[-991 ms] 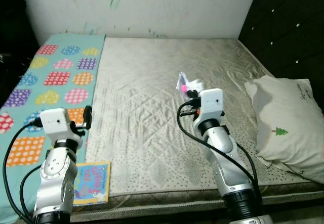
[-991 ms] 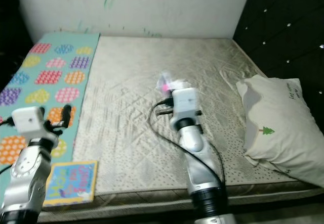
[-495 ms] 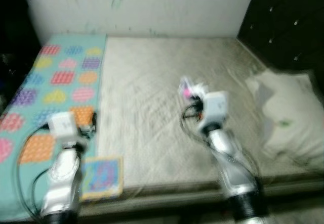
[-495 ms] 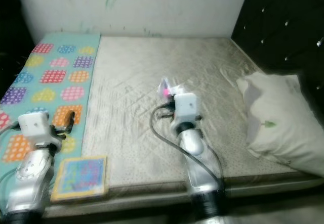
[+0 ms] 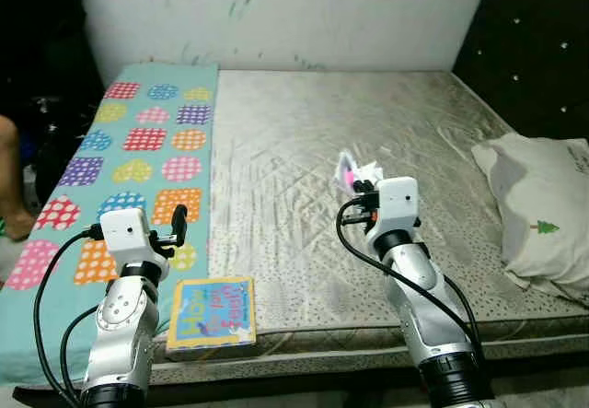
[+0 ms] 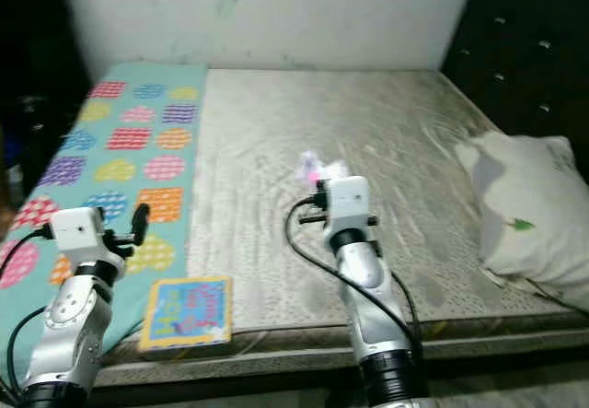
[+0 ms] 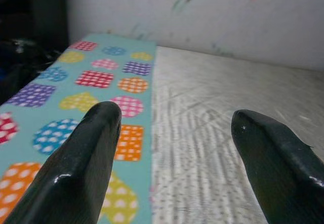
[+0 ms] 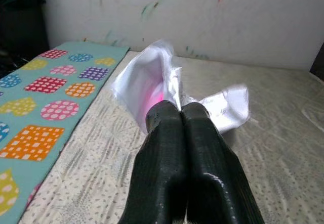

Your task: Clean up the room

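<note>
My right gripper (image 8: 181, 114) is shut on a crumpled white plastic wrapper (image 8: 147, 85) with pink inside, held above the bare mattress (image 5: 304, 132); the wrapper (image 5: 351, 169) sticks up just beyond the wrist in the left eye view. My left gripper (image 7: 174, 128) is open with nothing between its fingers, raised over the edge of the teal polka-dot sheet (image 5: 138, 150). A colourful children's book (image 5: 213, 310) lies flat at the mattress's near edge, just right of my left arm.
A white pillow (image 5: 543, 210) with a small green tree print lies at the right edge of the bed. A dark tufted headboard (image 5: 534, 49) stands behind it. A scribbled white wall (image 5: 294, 12) backs the bed. Part of a person's limb (image 5: 9, 178) shows at far left.
The camera has shifted, so the whole bed sits further right in view and the person's limb has come in at left. Both arms have moved over and slightly down; the wrapper stays held.
</note>
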Robot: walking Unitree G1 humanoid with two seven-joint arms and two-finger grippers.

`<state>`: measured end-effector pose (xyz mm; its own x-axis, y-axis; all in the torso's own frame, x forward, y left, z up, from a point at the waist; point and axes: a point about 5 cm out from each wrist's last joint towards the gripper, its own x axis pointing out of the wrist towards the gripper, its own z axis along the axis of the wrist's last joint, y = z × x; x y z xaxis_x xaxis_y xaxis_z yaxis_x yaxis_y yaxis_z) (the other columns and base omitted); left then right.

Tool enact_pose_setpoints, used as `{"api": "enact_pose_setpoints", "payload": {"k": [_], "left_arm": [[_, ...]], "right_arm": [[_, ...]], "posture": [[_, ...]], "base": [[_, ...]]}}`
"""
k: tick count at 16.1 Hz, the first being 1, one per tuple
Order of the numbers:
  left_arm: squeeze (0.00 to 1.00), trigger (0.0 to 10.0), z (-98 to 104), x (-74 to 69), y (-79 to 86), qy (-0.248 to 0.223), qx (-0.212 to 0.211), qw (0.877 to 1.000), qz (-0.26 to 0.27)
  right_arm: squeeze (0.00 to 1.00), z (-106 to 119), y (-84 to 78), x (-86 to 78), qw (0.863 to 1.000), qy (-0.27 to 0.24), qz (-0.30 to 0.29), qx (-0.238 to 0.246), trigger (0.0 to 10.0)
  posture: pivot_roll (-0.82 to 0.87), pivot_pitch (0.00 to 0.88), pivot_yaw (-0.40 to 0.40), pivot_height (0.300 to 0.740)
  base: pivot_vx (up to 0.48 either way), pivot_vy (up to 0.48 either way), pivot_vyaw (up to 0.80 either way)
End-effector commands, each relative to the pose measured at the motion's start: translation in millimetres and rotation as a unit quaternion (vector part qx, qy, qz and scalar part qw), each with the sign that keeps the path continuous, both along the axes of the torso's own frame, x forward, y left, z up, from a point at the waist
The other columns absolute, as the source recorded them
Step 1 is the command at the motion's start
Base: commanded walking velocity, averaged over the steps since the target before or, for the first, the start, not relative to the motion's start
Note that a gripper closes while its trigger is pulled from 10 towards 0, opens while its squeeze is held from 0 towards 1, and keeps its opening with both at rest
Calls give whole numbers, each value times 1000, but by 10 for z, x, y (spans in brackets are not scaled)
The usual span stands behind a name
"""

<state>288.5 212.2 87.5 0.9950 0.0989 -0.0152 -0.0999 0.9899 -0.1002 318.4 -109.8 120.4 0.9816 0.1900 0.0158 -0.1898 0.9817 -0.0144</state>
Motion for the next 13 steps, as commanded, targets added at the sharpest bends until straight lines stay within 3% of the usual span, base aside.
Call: {"api": "enact_pose_setpoints", "payload": {"k": [1, 10, 13], "left_arm": [[0, 10000, 15, 8, 32, -2, 7, 1000, 2], [0, 10000, 18, 26, 29, -5, 8, 1000, 5], [0, 10000, 19, 28, 37, -4, 9, 1000, 6]], "right_arm": [[0, 40, 49, 9, 1000, -9, 12, 0, 10000], [0, 51, 72, 22, 1000, -12, 22, -1, 10000], [0, 48, 70, 25, 1000, -11, 20, 3, 10000]], "posture": [[-78, 0, -32, 740], [-77, 0, -39, 740], [-77, 0, -37, 740]], "base": [[0, 349, 538], [0, 350, 608], [0, 351, 0]]}}
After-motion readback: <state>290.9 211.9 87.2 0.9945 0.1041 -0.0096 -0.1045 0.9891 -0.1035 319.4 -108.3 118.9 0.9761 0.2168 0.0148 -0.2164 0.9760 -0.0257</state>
